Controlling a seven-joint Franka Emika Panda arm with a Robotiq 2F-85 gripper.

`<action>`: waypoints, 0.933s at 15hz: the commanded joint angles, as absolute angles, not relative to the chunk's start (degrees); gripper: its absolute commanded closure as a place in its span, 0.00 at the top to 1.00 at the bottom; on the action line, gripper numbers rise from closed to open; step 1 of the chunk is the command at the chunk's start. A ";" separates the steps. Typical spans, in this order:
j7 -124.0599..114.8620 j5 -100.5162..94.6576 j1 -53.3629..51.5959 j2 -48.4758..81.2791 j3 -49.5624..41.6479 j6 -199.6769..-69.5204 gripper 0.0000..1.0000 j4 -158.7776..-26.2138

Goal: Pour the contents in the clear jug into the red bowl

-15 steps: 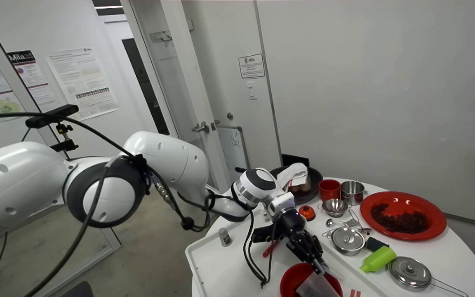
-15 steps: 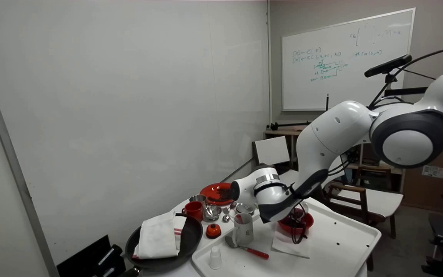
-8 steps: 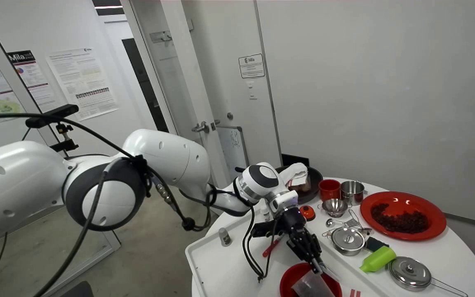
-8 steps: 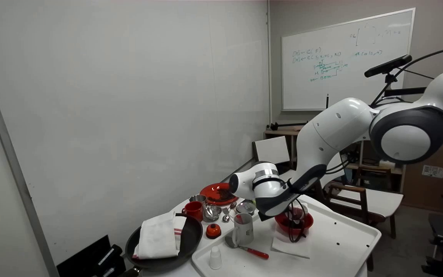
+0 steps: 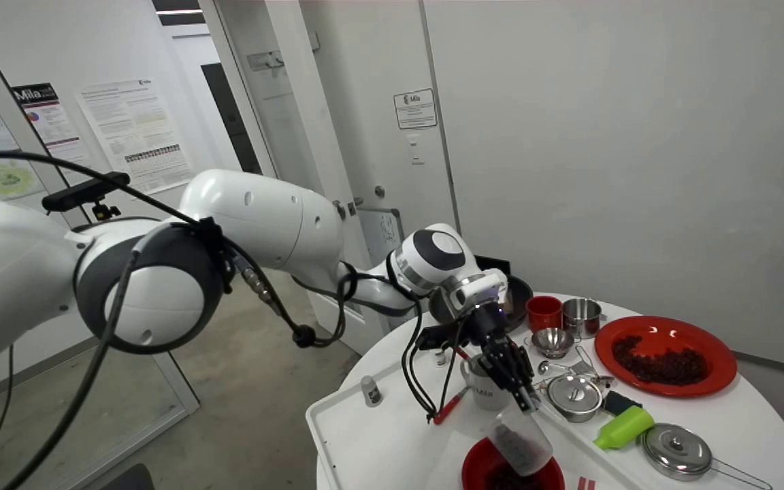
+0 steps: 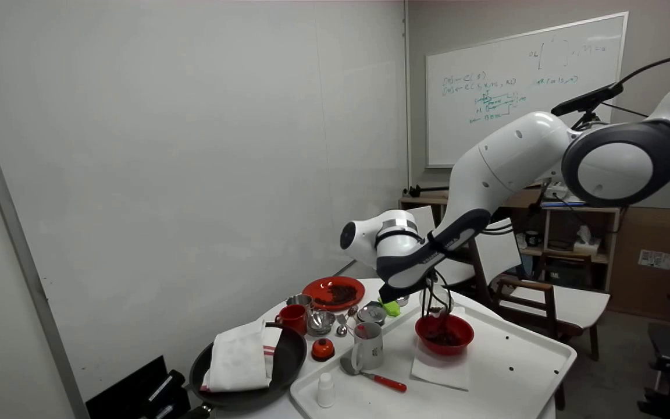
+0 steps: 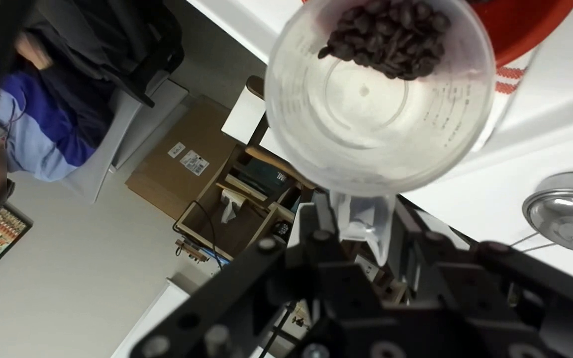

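The clear jug (image 5: 525, 446) hangs tilted above the red bowl (image 5: 474, 466), over its inner area in an exterior view. Dark bean-like pieces (image 7: 391, 40) lie heaped against one side inside the jug in the wrist view, where the jug's mouth faces me. The red bowl shows at the top right of the wrist view (image 7: 530, 30) and holds dark pieces too, also visible in an exterior view (image 6: 428, 343). My gripper (image 7: 364, 214) is shut on the jug's handle. In an exterior view cables partly hide the jug (image 6: 444, 298).
The bowl stands on a white tray (image 6: 521, 349) with a white mug (image 5: 491, 395), a red-handled utensil (image 5: 452, 407) and a small shaker (image 5: 370, 390). Beside the tray are a wide red dish (image 5: 724, 361), a green bottle (image 5: 625, 427) and lidded metal pots (image 5: 574, 395).
My arm has risen and lifted the jug up out of the red bowl, still in the gripper. The dark pieces in the bowl now show in both exterior views.
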State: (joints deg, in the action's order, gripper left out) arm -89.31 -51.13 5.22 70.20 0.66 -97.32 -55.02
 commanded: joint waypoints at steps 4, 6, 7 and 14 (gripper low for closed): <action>-73.88 -39.70 7.23 57.35 0.10 -103.58 0.09 -66.48; -67.80 -35.77 6.98 55.27 -1.05 -105.44 0.09 -68.58; -64.68 -33.86 6.88 54.20 -1.56 -106.51 0.09 -69.79; -43.35 -22.69 5.95 48.08 -4.00 -113.32 0.10 -78.29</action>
